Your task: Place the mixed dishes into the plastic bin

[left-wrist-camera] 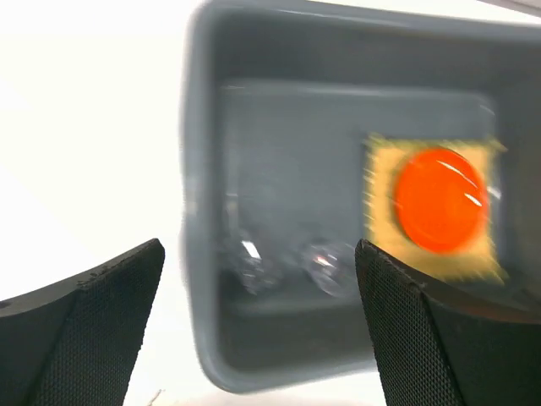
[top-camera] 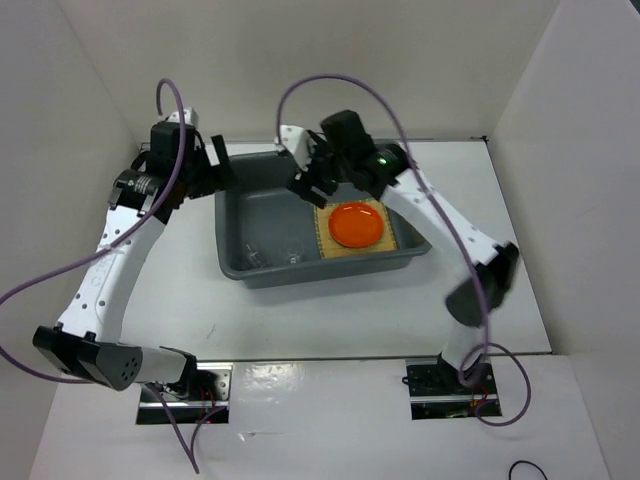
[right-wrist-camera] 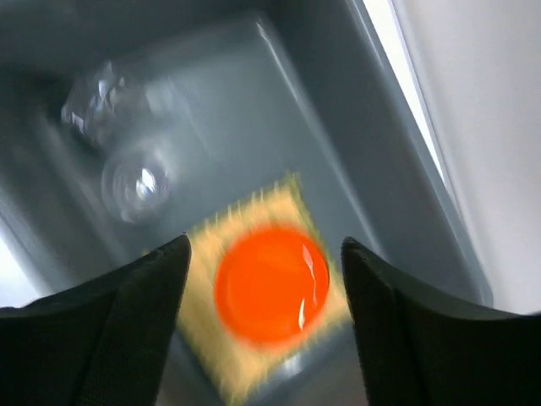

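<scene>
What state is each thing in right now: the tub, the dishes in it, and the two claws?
plastic bin: upright on the table, holding dishes.
yellow mat: flat on the bin floor, right end.
orange plate: resting on the mat.
clear cups: in the bin's left end, free of both grippers.
left gripper: open, empty.
right gripper: open, empty, above the bin.

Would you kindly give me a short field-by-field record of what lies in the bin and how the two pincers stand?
container: blue-grey plastic bin on the white table
mat: yellow mat, flat on the bin floor, right side
plate: orange plate, resting on the mat
cups: two clear cups, on the bin floor at the near left, apart from the mat
left pincer: open, empty, over the bin's left rim
right pincer: open, empty, above the bin by the mat
</scene>
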`<state>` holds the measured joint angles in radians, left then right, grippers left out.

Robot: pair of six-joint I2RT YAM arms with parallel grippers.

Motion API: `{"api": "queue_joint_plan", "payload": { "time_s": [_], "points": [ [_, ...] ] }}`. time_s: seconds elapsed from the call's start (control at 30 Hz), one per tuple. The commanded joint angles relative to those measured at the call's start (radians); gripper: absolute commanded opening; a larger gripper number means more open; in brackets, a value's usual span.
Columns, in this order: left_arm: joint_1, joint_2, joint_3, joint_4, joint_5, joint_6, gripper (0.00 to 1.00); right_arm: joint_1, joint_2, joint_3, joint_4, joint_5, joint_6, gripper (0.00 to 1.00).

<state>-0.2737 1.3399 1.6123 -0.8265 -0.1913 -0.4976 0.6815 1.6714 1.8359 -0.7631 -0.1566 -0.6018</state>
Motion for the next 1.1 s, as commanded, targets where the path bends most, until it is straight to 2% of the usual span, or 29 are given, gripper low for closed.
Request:
{"api": "queue_joint_plan", "payload": {
  "time_s": [0.0,0.1,0.13,0.17,0.27,0.37,0.47,0.57,0.6,0.67,0.73,0.8,0.87,0.93,1.07],
  "points": [
    [0.079,0.028,-0.011,-0.028,-0.096,-0.010,1.00,0.004,0.301,0.295,-0.088,-0.188,0.010,0.86],
    [0.105,0.045,-0.037,-0.049,-0.105,-0.010,1.00,0.024,0.567,0.626,-0.143,-0.248,0.023,0.93],
    [0.105,0.060,-0.037,-0.065,-0.120,-0.045,1.00,0.024,0.589,0.637,-0.130,-0.259,0.023,0.98],
    [0.105,0.088,-0.037,-0.083,-0.129,-0.061,1.00,0.024,0.590,0.605,-0.057,-0.294,-0.005,0.98],
    [0.136,0.107,-0.028,-0.092,-0.062,-0.090,1.00,0.024,0.639,0.594,0.014,-0.392,-0.064,0.98],
    [0.178,0.116,0.010,-0.126,-0.039,-0.090,1.00,0.024,0.671,0.594,0.025,-0.519,-0.104,0.98],
    [0.220,0.116,0.024,-0.173,0.009,-0.090,1.00,0.013,0.708,0.608,0.034,-0.612,-0.073,0.98],
    [0.260,0.090,0.044,-0.203,0.021,-0.075,1.00,-0.029,0.741,0.570,0.070,-0.781,-0.024,0.98],
    [0.260,0.076,0.044,-0.203,0.030,-0.075,1.00,-0.043,0.754,0.569,0.115,-0.885,-0.007,0.94],
    [0.283,0.033,0.024,-0.203,0.041,-0.062,1.00,-0.043,0.810,0.659,0.131,-0.867,0.051,0.94],
    [0.298,-0.002,0.012,-0.203,0.041,-0.052,1.00,-0.043,0.833,0.704,0.122,-0.819,0.080,0.99],
    [0.298,-0.027,0.001,-0.203,0.041,-0.042,1.00,-0.033,0.863,0.779,0.134,-0.688,0.166,0.99],
    [0.298,-0.037,-0.008,-0.194,0.041,-0.042,1.00,-0.033,0.895,0.850,0.110,-0.638,0.217,0.99],
    [0.298,-0.038,-0.020,-0.194,0.041,-0.033,1.00,-0.033,0.904,0.884,0.021,-0.627,0.176,0.99],
    [0.298,-0.047,-0.032,-0.194,0.041,-0.033,1.00,-0.042,0.916,0.878,-0.132,-0.693,-0.027,0.99]
  ]
}}
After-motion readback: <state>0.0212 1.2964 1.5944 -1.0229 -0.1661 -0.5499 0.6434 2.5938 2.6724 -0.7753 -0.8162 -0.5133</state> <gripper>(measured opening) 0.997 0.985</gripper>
